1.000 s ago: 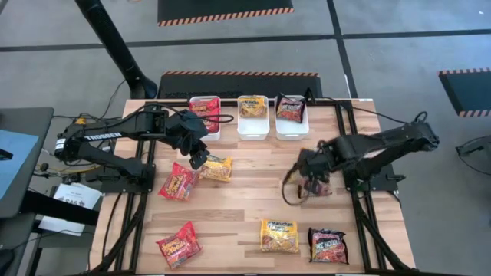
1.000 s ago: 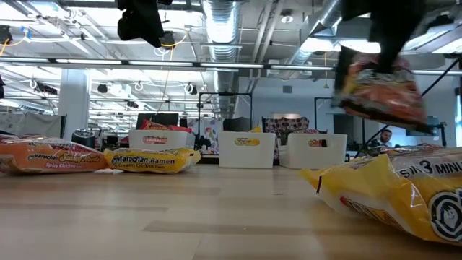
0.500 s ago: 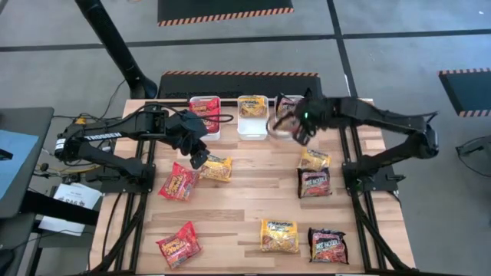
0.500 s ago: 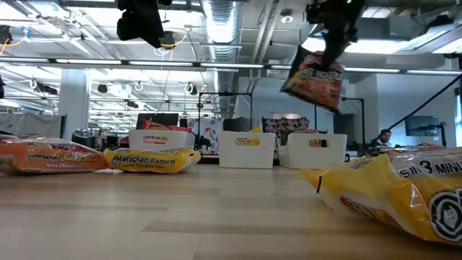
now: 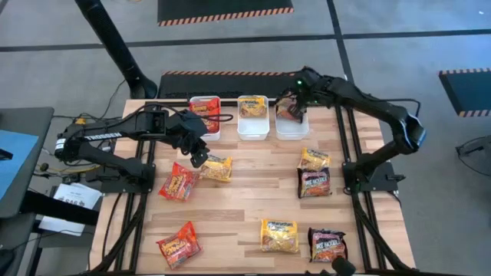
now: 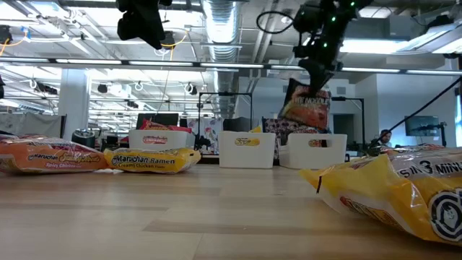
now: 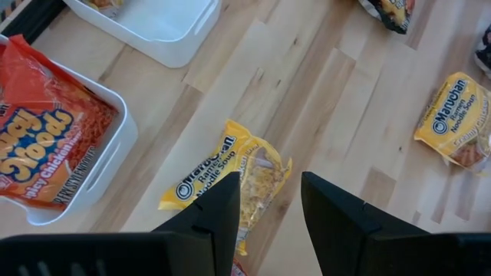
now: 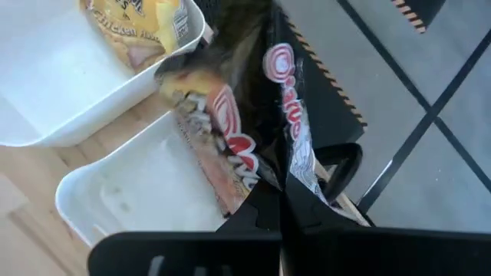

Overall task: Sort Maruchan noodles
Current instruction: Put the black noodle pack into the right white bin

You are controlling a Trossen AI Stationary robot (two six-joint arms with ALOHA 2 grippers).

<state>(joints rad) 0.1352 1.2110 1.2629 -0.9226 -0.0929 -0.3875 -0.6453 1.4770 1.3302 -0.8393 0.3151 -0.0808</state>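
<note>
three white trays (image 5: 252,126), seven packets (image 5: 279,234) loose, one (image 5: 290,107) in right end effector (image 5: 294,106)

"Maruchan Ramen" on yellow packet (image 6: 151,159)

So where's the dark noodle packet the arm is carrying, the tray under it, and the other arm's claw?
dark packet (image 6: 306,108), low view, printed front.
right-hand tray (image 6: 317,152), low view, front wall.
left gripper (image 7: 267,207), left wrist view, between its fingertips.

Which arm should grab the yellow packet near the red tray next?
Left. The left gripper hovers open right beside that yellow packet; in its wrist view the packet lies just ahead of its fingers. The right gripper is busy, shut on a dark packet above the right-hand tray.
</note>
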